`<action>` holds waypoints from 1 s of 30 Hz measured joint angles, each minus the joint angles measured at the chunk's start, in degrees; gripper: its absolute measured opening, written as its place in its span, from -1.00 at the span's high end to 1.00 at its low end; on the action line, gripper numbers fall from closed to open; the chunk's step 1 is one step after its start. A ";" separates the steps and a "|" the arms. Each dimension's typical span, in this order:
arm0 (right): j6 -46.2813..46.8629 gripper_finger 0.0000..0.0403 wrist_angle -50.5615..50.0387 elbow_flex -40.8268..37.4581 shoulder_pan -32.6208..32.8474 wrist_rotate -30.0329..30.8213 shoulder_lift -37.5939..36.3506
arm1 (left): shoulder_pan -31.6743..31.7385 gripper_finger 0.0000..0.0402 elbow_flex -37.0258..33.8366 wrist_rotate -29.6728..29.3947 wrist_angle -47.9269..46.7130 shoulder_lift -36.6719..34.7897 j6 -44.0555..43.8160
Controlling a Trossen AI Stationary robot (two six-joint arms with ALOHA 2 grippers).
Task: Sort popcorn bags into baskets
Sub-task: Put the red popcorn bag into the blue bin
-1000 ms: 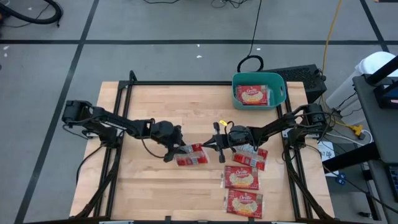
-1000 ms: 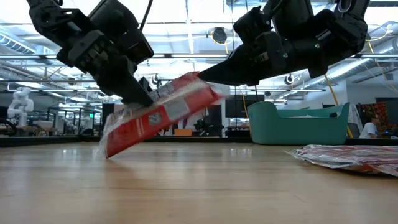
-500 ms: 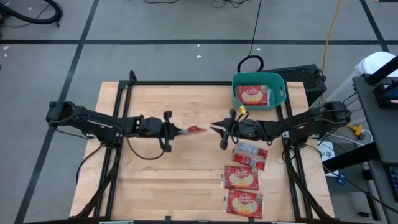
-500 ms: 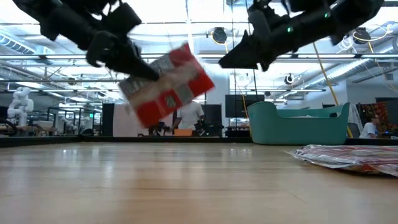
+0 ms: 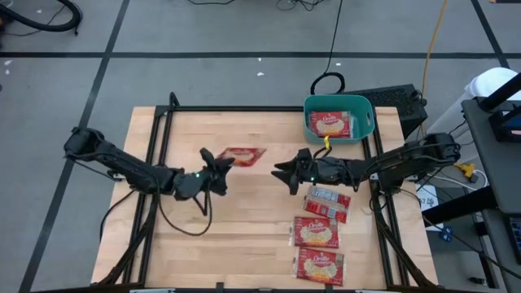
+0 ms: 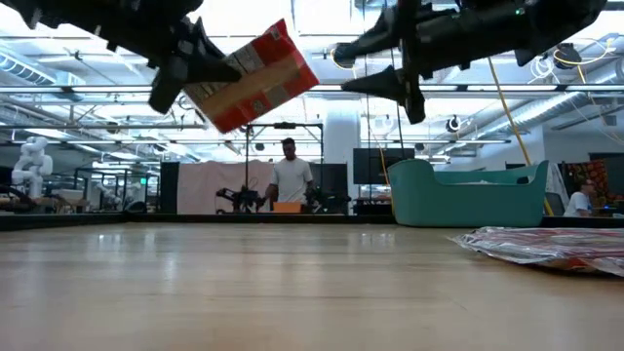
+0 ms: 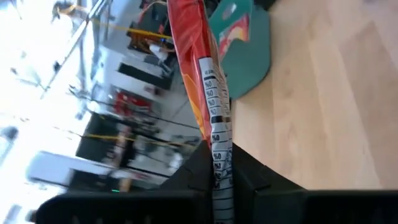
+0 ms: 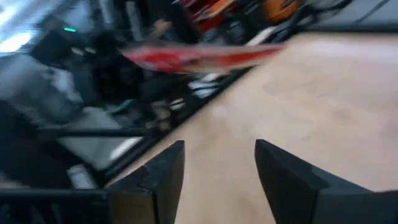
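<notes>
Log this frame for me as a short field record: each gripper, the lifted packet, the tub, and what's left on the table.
left gripper: shut on the lifted popcorn bag, raised above the table
right gripper: open, empty, beside that bag and apart from it
teal tub: at the table's far right corner, one packet inside
packets on table: three, flat, in a column near the right edge
background: a person standing in the room beyond the table
</notes>
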 joint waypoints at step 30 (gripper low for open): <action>19.74 -0.15 30.86 -0.01 2.20 3.29 16.74 | -5.51 0.85 5.16 -15.45 24.23 21.13 37.95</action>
